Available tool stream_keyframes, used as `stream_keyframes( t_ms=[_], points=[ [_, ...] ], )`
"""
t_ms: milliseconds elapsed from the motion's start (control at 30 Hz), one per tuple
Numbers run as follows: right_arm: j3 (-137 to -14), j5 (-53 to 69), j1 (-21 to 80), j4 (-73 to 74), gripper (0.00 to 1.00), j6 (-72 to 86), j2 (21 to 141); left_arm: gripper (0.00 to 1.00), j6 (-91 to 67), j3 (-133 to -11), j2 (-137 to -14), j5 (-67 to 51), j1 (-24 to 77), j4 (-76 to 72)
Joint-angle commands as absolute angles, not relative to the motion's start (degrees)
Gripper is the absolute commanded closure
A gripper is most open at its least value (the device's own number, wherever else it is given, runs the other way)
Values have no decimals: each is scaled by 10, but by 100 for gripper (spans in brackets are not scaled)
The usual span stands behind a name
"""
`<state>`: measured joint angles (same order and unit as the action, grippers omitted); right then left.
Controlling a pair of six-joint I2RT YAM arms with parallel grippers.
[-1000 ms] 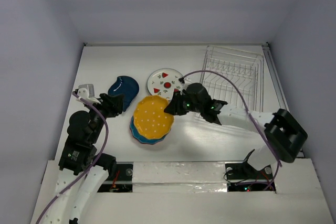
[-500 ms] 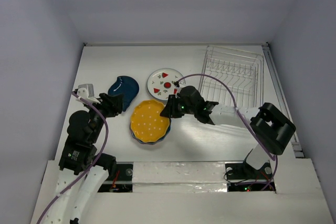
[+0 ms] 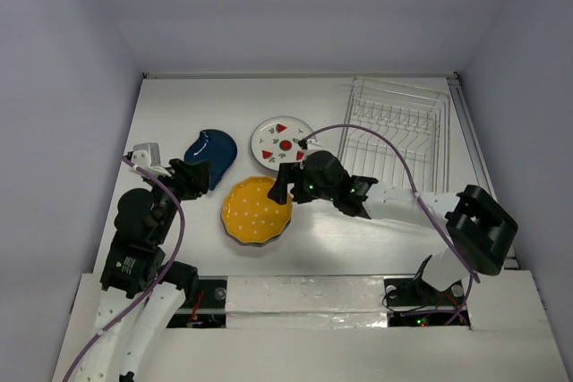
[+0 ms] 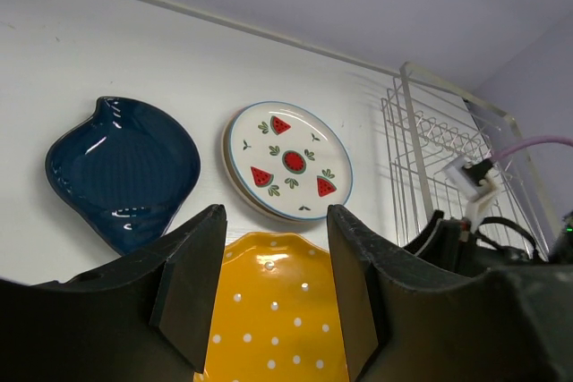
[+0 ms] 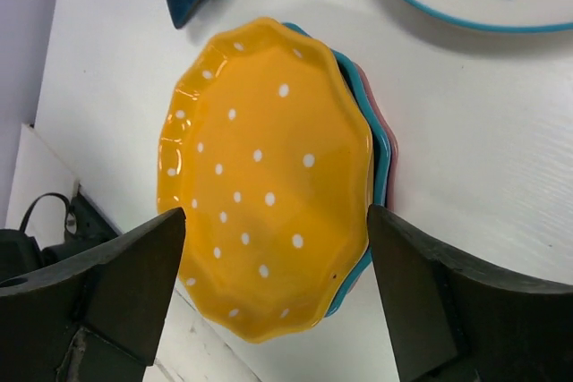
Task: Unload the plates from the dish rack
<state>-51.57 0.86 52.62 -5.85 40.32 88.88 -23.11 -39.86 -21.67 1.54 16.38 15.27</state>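
**Dish rack** (image 3: pixel 398 130): silver wire with upright prongs. It is set at the far right of the white table (image 3: pixel 170 114).

**Dark blue plate** (image 3: pixel 211 151): irregular, leaf-like outline. It is laid flat on the table at the left, just beyond the left gripper (image 3: pixel 199 174).

**White plate** (image 3: pixel 283 142): marked with red wedges and small green leaves, and edged with a thin blue rim. It is laid flat between the dark blue plate and the dish rack, apart from both.

**Yellow-orange plate** (image 3: pixel 257 210): white-dotted, with a wavy rim. It is laid on top of the bright blue plate (image 5: pixel 380 154), whose rim is seen along one side in the right wrist view.

**Pink plate** (image 5: pixel 392 172): placed at the bottom, under the bright blue plate, with only a sliver of its edge visible. These three are located toward the near side of the table, nearer than the white plate and well left of the dish rack.

**Right gripper** (image 3: pixel 285 187): jaws are spread wide. One finger (image 5: pixel 116 284) is seen on each side of the yellow-orange plate, and nothing is clasped.

**Left gripper**: jaws are parted about halfway, with nothing held between them. It is positioned above the near left of the table and aimed toward the plates.
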Motion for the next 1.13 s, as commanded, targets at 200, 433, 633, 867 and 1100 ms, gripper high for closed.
stream_keyframes(
  t_ms=[200, 433, 633, 867, 1100],
  points=[
    [-540, -128, 541, -7, 45, 362, 774, 54, -232, -401, -217, 12, 162, 127],
    [-477, -239, 552, -6, 100, 322, 581, 54, -232, -403, -202, 22, 156, 128],
    [-441, -387, 552, 47, 56, 261, 319, 36, -232, -402, -154, 18, 156, 110],
    [-448, -554, 552, 122, 0, 261, 179, 18, -239, -457, -182, -16, 156, 100],
    [-417, -568, 552, 104, 0, 248, 155, 17, -226, -471, -202, -14, 156, 82]
  ],
)
